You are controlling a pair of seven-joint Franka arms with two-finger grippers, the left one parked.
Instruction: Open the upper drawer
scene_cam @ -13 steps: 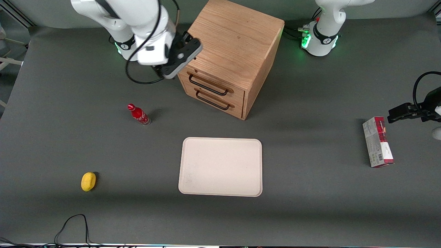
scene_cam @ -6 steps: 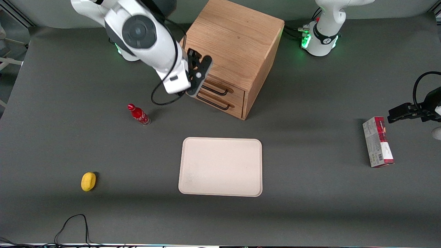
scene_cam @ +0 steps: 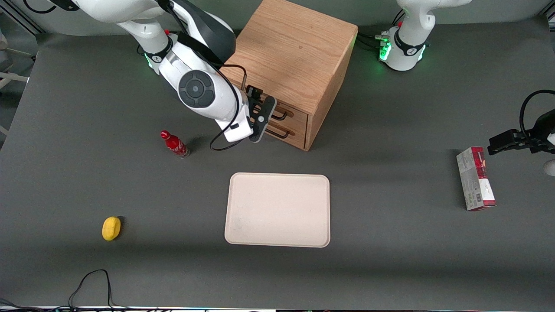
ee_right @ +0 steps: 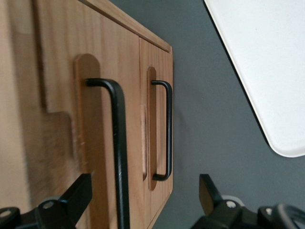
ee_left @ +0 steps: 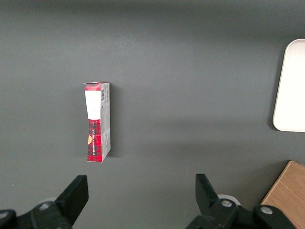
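Right in front of the cabinet [scene_cam: 299,60] face, the right gripper [scene_cam: 264,113] hung with its fingers spread apart, holding nothing. Upper drawer [scene_cam: 289,113] was shut, flush with the cabinet, its pull [ee_right: 116,148] lying roughly between the spread fingers in the wrist view but not clamped. Step judged: approach done, grasp not yet made. Next move likely called for closing on the upper pull, not the lower drawer's pull [ee_right: 167,129] just beside it, then hauling straight out toward the front camera. Tray [scene_cam: 277,210] lay nearer the camera, in the drawer's path but apart from it. Red bottle [scene_cam: 174,144] stood near the arm; lemon [scene_cam: 111,228] and carton [scene_cam: 475,178] lay well apart.
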